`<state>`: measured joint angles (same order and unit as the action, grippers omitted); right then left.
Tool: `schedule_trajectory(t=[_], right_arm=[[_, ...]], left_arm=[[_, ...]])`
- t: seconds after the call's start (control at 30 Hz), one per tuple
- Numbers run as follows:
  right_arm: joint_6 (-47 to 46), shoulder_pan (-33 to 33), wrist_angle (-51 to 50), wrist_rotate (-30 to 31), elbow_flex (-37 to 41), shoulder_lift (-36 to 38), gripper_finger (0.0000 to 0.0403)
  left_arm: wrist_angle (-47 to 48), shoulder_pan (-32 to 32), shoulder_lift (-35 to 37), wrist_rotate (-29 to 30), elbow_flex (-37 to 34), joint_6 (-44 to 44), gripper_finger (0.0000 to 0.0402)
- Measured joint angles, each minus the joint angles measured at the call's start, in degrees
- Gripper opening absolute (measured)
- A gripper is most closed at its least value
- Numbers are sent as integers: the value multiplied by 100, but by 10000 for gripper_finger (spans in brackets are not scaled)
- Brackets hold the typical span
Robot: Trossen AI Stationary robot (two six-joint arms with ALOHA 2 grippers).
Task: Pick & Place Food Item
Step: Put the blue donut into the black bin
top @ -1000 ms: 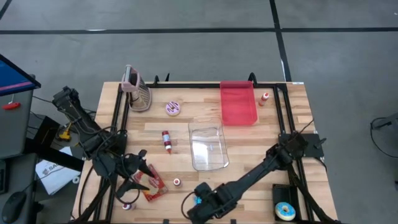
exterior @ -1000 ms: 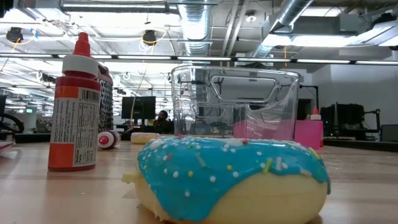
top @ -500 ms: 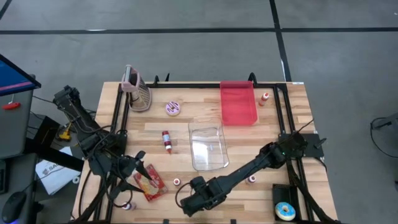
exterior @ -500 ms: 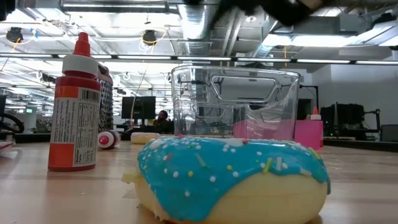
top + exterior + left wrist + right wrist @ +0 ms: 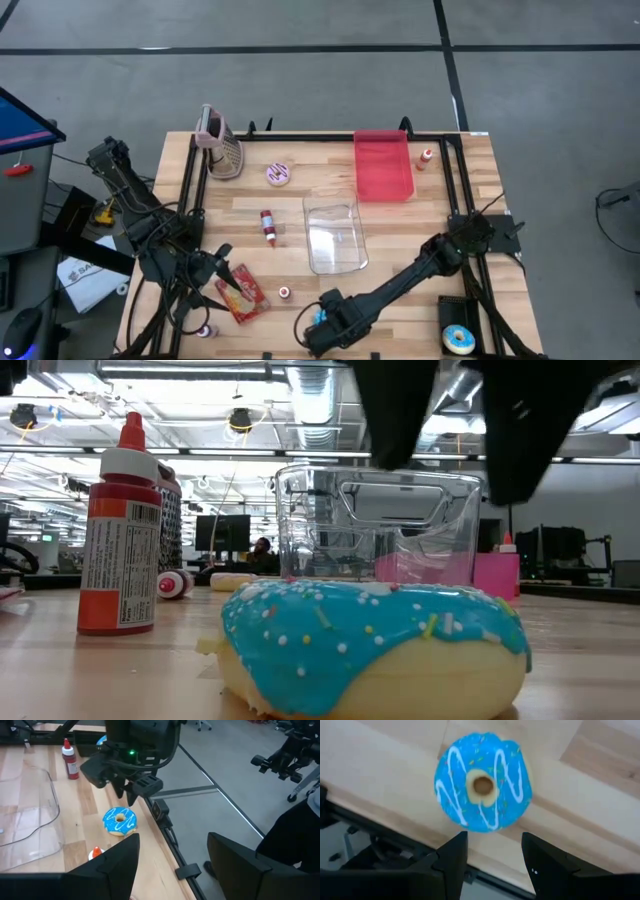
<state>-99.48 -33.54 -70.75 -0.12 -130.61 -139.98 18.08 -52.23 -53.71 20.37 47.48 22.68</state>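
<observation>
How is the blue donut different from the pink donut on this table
The blue donut has blue icing with white zigzag lines and sprinkles; the pink donut has pink icing. The blue donut lies at the table's near edge, directly under the open right gripper; the pink donut lies far across the table beside the metal grater, with no gripper near it. Both lie flat on the wooden table, icing up.

Two black jointed arms, right arm (image 5: pixel 420 272) slim and tubular, left arm (image 5: pixel 135 205) strung with loose black cables, small green light on the right tool (image 5: pixel 125 795) housing
</observation>
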Motion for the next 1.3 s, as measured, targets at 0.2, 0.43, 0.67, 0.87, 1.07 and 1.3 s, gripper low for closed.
schedule_trajectory(t=[0.2,0.43,0.67,0.87,1.07,1.3], right_arm=[[28,-20,62,149,121,11,181],[241,113,37,209,154,-98,197],[374,179,-35,275,150,-95,210],[409,139,-49,310,151,-94,210],[543,127,-52,304,144,-156,210],[560,142,48,274,157,-290,210]], left_arm=[[-9,0,0,30,0,-57,230],[-9,0,0,64,0,-6,231],[-10,0,0,65,0,24,231],[-10,0,0,65,0,24,231],[-12,0,0,62,0,24,231],[-10,0,0,62,0,26,231]])
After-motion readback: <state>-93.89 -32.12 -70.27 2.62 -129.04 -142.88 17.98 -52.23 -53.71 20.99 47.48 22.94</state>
